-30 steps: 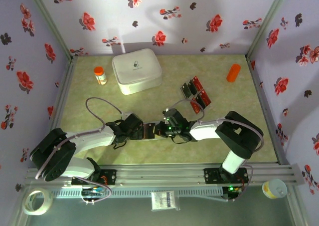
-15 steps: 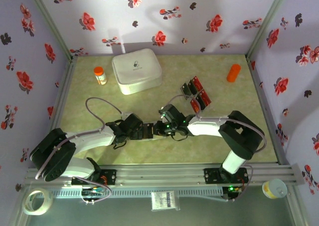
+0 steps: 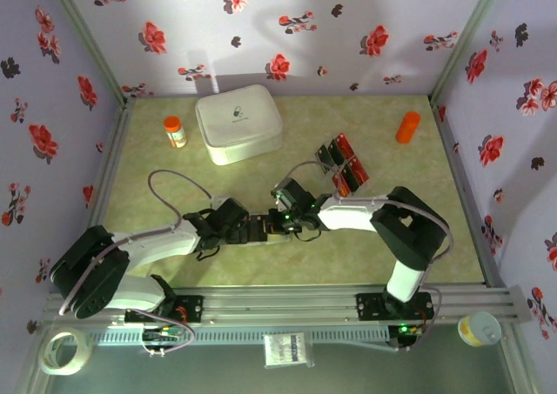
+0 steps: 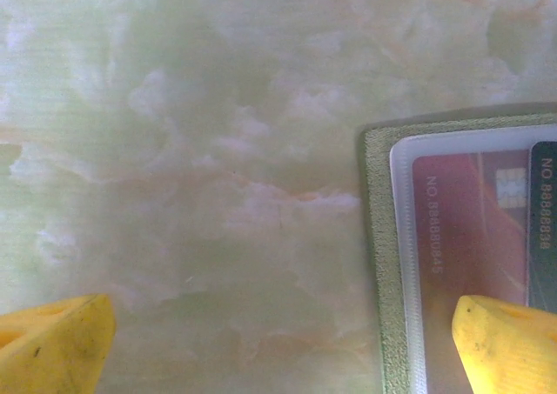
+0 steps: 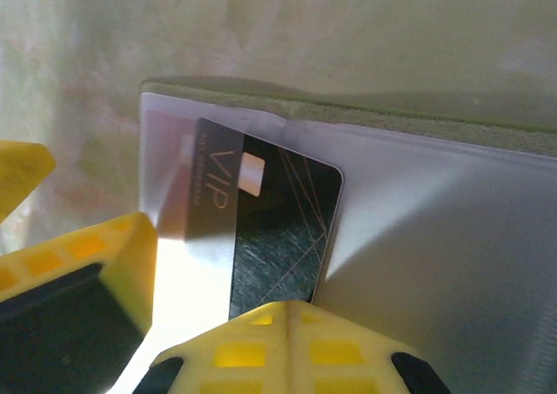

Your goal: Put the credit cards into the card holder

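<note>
Right gripper (image 5: 218,281) is clamped on the black VIP card (image 5: 278,211). The card's long axis runs away from the fingers, its leading edge partly under the clear sleeve of the card holder (image 5: 365,116), which lies at mid-table. Left gripper (image 4: 278,350) stands wide open, one finger over the holder's edge.

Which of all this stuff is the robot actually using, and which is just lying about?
In the job: black card, card holder, red card inside it, loose cards.
Lying about: white box, orange-capped bottle, orange cylinder, tape roll.
</note>
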Motion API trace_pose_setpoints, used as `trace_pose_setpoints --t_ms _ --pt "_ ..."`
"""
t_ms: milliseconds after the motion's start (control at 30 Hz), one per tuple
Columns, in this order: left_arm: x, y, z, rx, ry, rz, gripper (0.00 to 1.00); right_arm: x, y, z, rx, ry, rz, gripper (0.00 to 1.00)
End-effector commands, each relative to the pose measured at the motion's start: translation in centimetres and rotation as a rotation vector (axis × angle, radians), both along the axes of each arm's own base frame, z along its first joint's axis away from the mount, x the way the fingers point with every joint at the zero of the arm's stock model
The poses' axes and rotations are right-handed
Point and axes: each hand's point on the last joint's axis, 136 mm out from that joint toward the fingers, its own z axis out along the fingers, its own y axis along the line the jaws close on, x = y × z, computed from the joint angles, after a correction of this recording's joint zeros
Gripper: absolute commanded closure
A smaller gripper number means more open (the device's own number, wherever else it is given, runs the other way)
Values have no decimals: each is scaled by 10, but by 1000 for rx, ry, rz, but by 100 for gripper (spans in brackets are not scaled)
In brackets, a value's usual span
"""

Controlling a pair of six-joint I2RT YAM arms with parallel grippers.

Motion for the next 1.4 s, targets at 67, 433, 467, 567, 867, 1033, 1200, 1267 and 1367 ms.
trace_pose_setpoints --t_ms 67,433,467,567,867,1033,1200,1267,1367 --pt "-1 16 5 29 -13 33 0 -3 16 -7 -12 3 46 98" --pt "-3 43 7 25 6 134 0 -5 15 -13 -28 8 37 99" --pt "-3 42 5 28 11 131 0 -5 14 -13 -29 8 35 99" --pt "-3 41 -1 33 25 126 0 -5 15 -13 -29 7 35 99" --pt "-1 36 -12 61 58 105 0 -3 19 -11 -38 7 36 99" --pt "0 35 -14 60 62 100 0 -3 29 -11 -32 9 47 98" --pt "-2 35 -16 58 66 100 0 -4 35 -11 -25 12 56 99" --pt "-2 35 -15 54 63 101 0 -4 36 -6 -16 7 56 98" --pt "-2 35 -15 51 63 99 0 -3 34 3 -10 -12 55 98"
